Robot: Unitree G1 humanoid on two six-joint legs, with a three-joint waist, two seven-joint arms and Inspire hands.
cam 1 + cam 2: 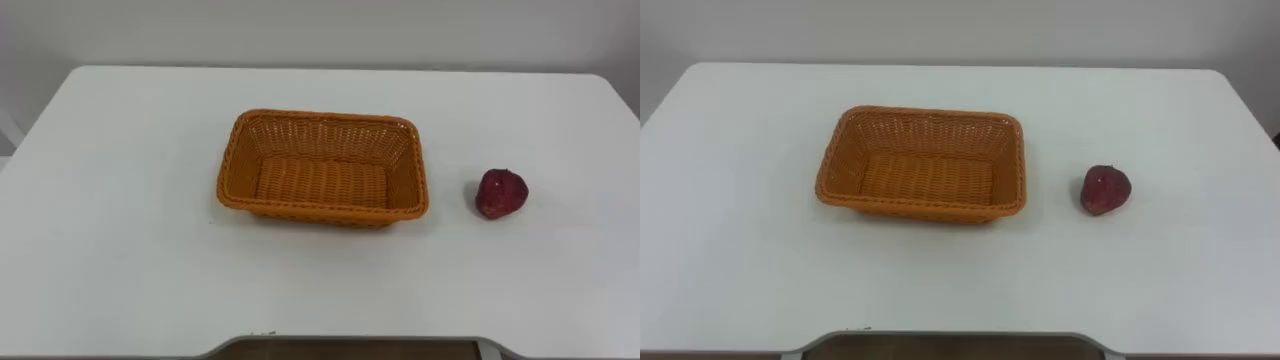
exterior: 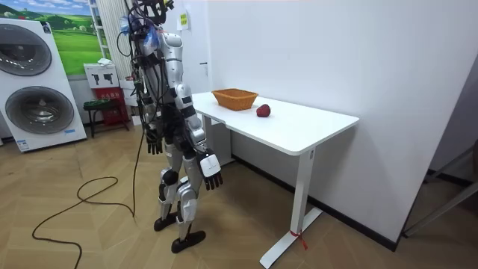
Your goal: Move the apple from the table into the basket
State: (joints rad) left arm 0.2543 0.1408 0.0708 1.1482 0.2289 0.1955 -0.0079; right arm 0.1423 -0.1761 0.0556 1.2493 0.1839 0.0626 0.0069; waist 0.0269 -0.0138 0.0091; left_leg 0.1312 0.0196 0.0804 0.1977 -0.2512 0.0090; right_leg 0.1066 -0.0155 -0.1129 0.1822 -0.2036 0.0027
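Note:
A dark red apple lies on the white table, to the right of an orange wicker basket. The basket has nothing in it and stands near the table's middle. In the room view I stand at the table's long edge, facing the basket and the apple. Both arms hang at my sides. My right hand hangs below the tabletop on the side nearer the camera, with its fingers relaxed. My left hand hangs at my far side, fingers loose, holding nothing.
The table stands against a white wall. Bare tabletop surrounds the basket and the apple. Behind me in the room view are a washing machine and a small stool on the wooden floor.

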